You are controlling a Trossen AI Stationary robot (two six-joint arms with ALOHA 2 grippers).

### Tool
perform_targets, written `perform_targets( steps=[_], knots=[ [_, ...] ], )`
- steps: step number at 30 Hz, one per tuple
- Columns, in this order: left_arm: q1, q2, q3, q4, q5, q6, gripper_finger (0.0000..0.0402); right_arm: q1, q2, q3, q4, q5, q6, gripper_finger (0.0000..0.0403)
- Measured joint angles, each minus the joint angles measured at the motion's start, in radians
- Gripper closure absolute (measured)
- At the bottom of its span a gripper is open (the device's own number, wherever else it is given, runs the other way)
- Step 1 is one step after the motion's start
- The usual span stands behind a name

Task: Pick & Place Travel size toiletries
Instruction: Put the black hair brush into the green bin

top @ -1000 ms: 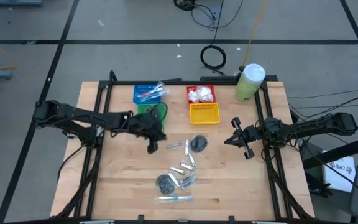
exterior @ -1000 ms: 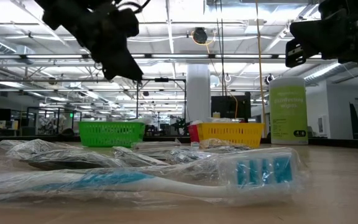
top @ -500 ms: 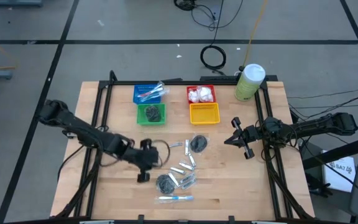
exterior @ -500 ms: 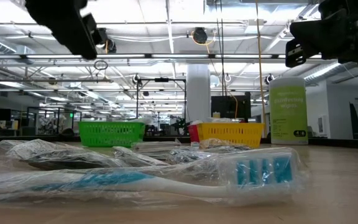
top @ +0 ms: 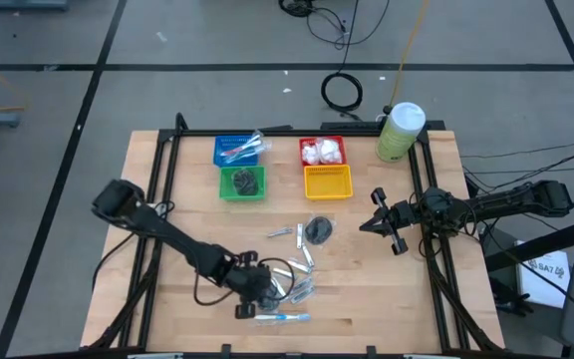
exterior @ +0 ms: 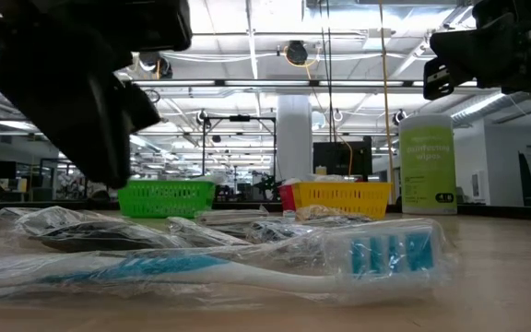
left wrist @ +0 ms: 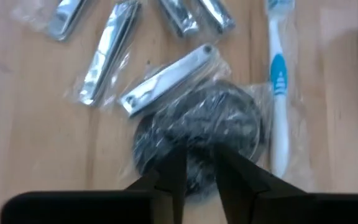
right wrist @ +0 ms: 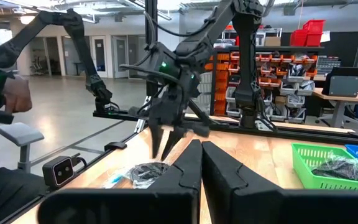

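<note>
Now | left end effector (top: 248, 299) slightly parted over wrapped disc (left wrist: 197, 134) | wooden table (top: 387, 299) | right end effector (top: 385, 221) closed, empty

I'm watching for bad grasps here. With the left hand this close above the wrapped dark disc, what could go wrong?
1. A silver nail clipper in wrap lies across the dark disc, so the left hand may catch both.
2. The blue toothbrush lies right beside the disc and could be nudged or dragged along.
3. The left hand's fingers stand only narrowly apart, so they may slide off the crinkled wrap.
</note>
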Motion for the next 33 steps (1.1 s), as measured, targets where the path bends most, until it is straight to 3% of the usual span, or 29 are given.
perform_targets(
  steps=[9,14,21,33],
  knots=[
    [-0.002,0.007,-0.002,0.01,0.008,0.032,0.0178,0.0,0.0,0.0,0.0,0.0,0.0,0.0403],
    [-0.002,0.045,-0.014,-0.006,-0.049,0.062,0.014,0.0,0.0,0.0,0.0,0.0,0.0,0.0403],
    [0.013,0.105,-0.007,-0.049,-0.04,0.061,0.0144,0.0,0.0,0.0,0.0,0.0,0.0,0.0403],
    [0.065,0.081,-0.008,-0.326,-0.086,0.057,0.0203,0.0,0.0,0.0,0.0,0.0,0.0,0.0403]
  ],
)
